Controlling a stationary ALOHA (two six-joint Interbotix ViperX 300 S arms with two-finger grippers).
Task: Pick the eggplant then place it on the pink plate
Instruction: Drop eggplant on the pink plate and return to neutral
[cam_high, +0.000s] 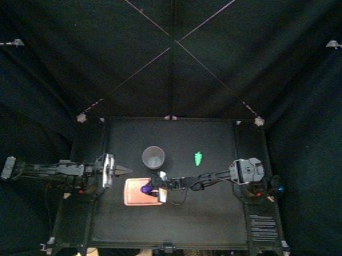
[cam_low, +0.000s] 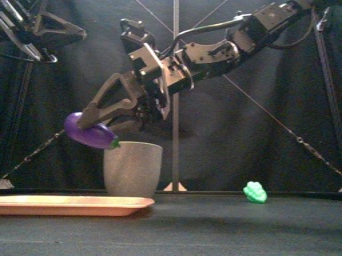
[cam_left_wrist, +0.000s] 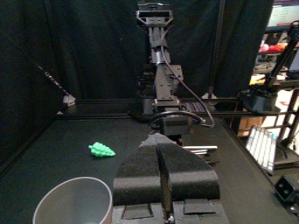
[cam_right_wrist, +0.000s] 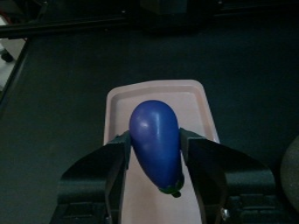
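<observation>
Eggplant: purple, smooth, rounded. Judged light, rigid toy, likely slippery. Right gripper jaws pinch it across midbody, aloft over pink tray. Hold at widest part looks sound. Tray bare, low-rimmed, open room for descent. Grey speckled cup near behind tray; green toy well apart. Left gripper rests at left, jaws pressed together.

Robot lab booth, not a home. Black curtains are hanging round a small black table. Left arm is sitting at 9 o'clock, right arm at 3. Only toy props are lying out: pink tray toward 8 o'clock, grey speckled cup at 12, green toy at 1, purple toy eggplant above the tray.
</observation>
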